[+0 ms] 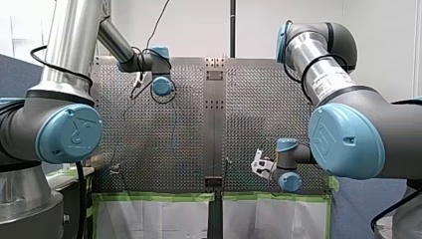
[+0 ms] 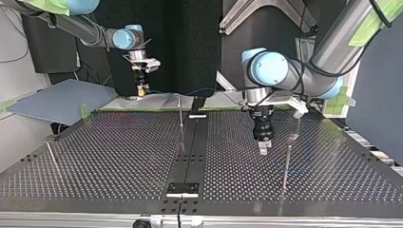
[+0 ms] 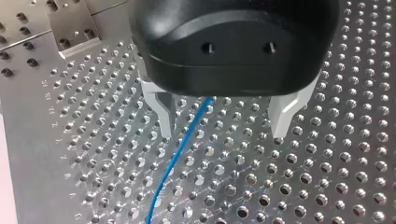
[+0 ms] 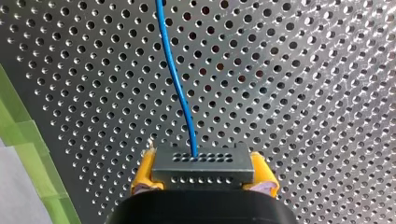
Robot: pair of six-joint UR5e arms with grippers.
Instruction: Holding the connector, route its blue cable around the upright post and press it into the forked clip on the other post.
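1. Two metal fingers (image 3: 163, 114) of my left gripper (image 3: 224, 126) stand apart and grip nothing. The blue cable (image 3: 180, 154) runs loose between them, its near end hidden under the black housing.
2. My right gripper (image 4: 203, 177) is clamped by its yellow pads (image 4: 142, 175) on the grey connector (image 4: 203, 163). The cable leaves it straight ahead and runs out of view.
3. In the top view a thin post (image 2: 287, 164) stands just beside my left gripper; whether its top is forked cannot be made out.
4. The engraved characters (image 3: 61, 140) on the perforated table (image 3: 327, 186) beside the left fingers, and the printed label (image 1: 326, 84) on my right arm, are too small to read.
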